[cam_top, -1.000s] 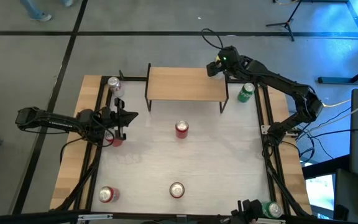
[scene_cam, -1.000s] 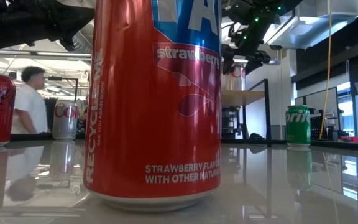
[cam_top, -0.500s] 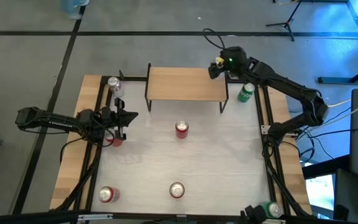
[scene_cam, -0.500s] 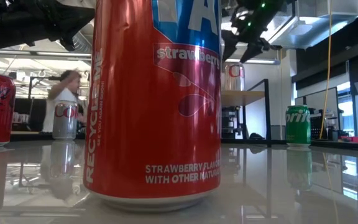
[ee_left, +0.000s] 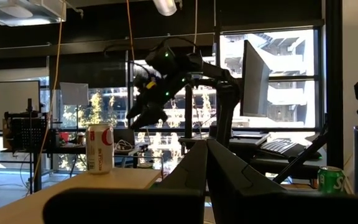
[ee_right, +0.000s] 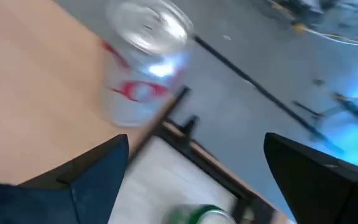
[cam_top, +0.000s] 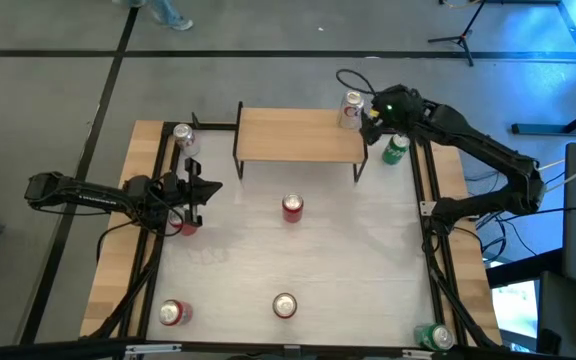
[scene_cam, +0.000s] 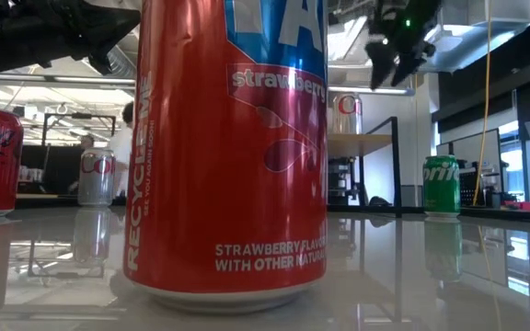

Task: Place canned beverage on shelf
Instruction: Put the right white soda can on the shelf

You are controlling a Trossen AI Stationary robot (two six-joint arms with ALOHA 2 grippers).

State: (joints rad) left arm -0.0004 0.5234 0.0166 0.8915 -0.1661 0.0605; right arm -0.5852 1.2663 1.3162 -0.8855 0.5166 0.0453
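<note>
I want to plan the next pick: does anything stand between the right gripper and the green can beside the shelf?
Nothing visible does. The right gripper hangs open over the shelf edge, next to the silver can standing on the corner. The green can stands on the table just beyond it, with open space between them.

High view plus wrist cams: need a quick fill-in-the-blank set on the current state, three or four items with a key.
1. The silver can stands upright on the ____.
2. The right gripper, beside that can, is ____.
3. The can on the table next to the shelf, under the right arm, is ____ in colour.
4. The left gripper is ____.

Missing words: shelf; open; green; shut
</note>
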